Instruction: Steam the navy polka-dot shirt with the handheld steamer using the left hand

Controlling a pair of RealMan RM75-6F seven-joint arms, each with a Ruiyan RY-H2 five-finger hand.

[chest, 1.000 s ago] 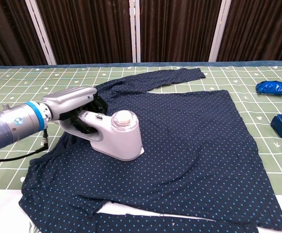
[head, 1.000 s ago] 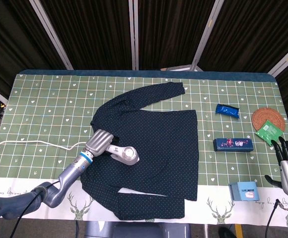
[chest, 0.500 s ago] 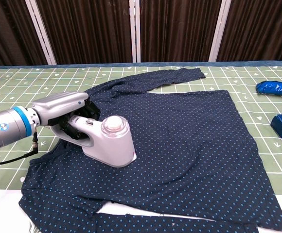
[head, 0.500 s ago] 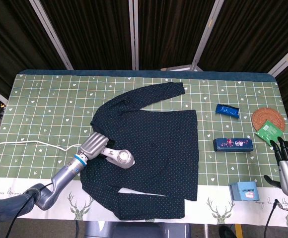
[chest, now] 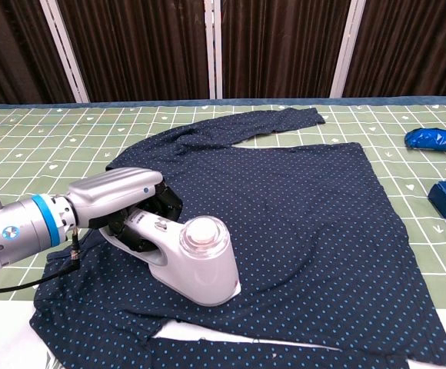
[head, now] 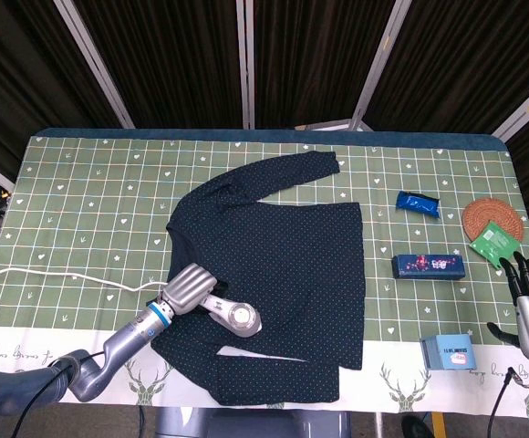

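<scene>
The left hand (chest: pixel 123 201) has drawn the steamer (chest: pixel 194 260) nearer the robot, across the shirt (chest: pixel 300 207) toward its near sleeve; its head now sits lower and further right.

This looked like a staged robot test room, not a home: dark pleated curtains (head: pixel 301 55) with pale metal posts (head: pixel 244 59) closed in the table (head: pixel 82 182), which wore a green grid-print cloth, and small boxed goods (head: pixel 429 265) lay set out along one side.
</scene>
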